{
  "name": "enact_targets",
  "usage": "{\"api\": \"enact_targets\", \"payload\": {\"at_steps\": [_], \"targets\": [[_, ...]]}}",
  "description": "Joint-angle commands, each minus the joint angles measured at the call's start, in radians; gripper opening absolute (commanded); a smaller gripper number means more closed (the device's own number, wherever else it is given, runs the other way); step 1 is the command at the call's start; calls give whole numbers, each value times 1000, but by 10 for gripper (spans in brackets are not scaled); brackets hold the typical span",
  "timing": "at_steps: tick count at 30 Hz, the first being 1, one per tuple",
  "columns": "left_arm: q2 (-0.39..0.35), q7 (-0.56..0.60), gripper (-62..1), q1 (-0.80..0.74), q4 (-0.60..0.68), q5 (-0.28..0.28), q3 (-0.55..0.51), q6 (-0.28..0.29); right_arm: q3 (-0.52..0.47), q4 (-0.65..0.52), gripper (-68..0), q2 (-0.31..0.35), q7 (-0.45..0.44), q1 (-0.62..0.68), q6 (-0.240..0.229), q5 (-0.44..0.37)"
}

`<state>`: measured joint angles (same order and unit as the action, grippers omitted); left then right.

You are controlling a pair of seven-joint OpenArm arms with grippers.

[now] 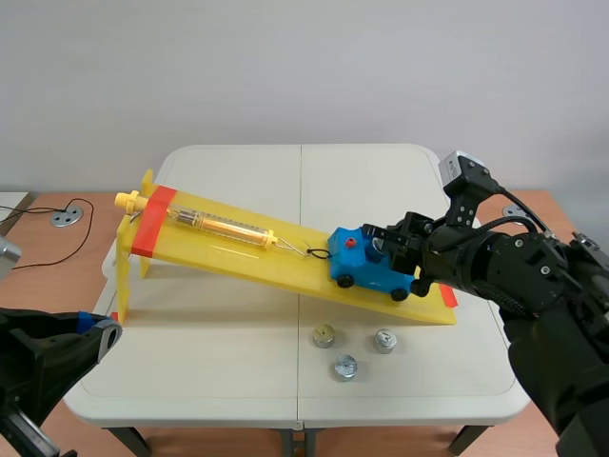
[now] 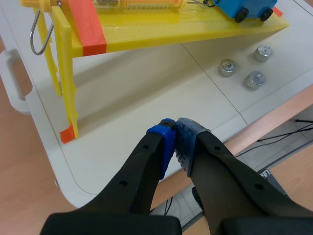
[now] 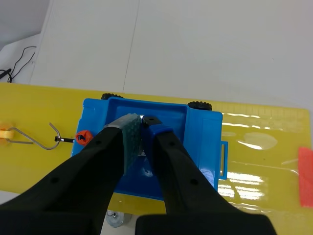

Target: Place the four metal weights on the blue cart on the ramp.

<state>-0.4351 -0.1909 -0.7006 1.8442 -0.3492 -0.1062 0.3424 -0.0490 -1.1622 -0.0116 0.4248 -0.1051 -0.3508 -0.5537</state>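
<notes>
1. Your right hand [image 3: 141, 128] is pinching what looks like the fourth metal weight [image 3: 144, 148] just above the blue cart [image 3: 198, 147], right of centre in the scene view. Lower it straight, so the cart does not roll down the ramp [image 1: 228, 249].
2. Your left hand [image 2: 175, 132], lower left, is pressed together on nothing.
3. Only the right wrist view shows the cart's bed; the others show three weights [image 1: 344, 367] on the worktop [image 1: 209, 352].
</notes>
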Motion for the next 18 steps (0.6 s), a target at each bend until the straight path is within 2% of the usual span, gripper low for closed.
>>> {"api": "enact_targets", "payload": {"at_steps": [1, 10, 18], "targets": [[-1, 85, -582, 6, 71, -74, -17, 28, 11, -72, -669, -16, -145, -129, -16, -82], [-1, 84, -582, 6, 71, -74, -17, 28, 11, -72, -669, -16, -183, -130, -3, -66], [-1, 84, -582, 6, 71, -74, -17, 28, 11, -72, -669, -16, -196, -130, 78, -59]]}}
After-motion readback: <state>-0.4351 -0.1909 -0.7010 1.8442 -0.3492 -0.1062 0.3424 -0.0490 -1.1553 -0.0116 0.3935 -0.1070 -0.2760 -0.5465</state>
